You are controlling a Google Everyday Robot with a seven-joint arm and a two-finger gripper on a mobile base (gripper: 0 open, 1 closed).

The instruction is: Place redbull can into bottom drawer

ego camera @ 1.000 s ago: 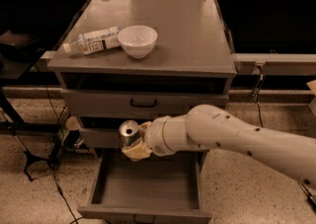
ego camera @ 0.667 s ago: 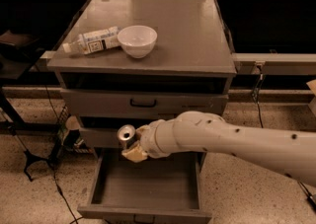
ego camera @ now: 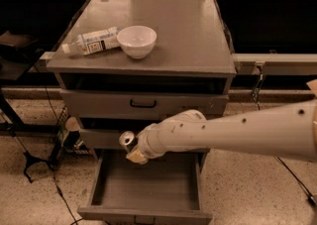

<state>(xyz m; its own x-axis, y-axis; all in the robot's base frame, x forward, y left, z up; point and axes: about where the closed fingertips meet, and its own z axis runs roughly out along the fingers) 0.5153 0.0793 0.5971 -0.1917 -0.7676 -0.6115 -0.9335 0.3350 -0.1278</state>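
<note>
The redbull can (ego camera: 126, 139) shows its silver top with pull tab; it is held in my gripper (ego camera: 132, 150) at the end of the white arm. The gripper is shut on the can and holds it above the back left part of the open bottom drawer (ego camera: 148, 187), just in front of the middle drawer's front. The bottom drawer is pulled out; the part of its grey tray that shows is empty. Most of the can's body is hidden by the gripper.
A white bowl (ego camera: 136, 41) and a white plastic bottle (ego camera: 91, 41) lying on its side sit on the cabinet top (ego camera: 188, 40). The top drawer (ego camera: 143, 103) is closed. A black stand and cables (ego camera: 29, 154) are on the floor at left.
The arm has reached further left and slightly down, carrying the can a little lower towards the open bottom drawer.
</note>
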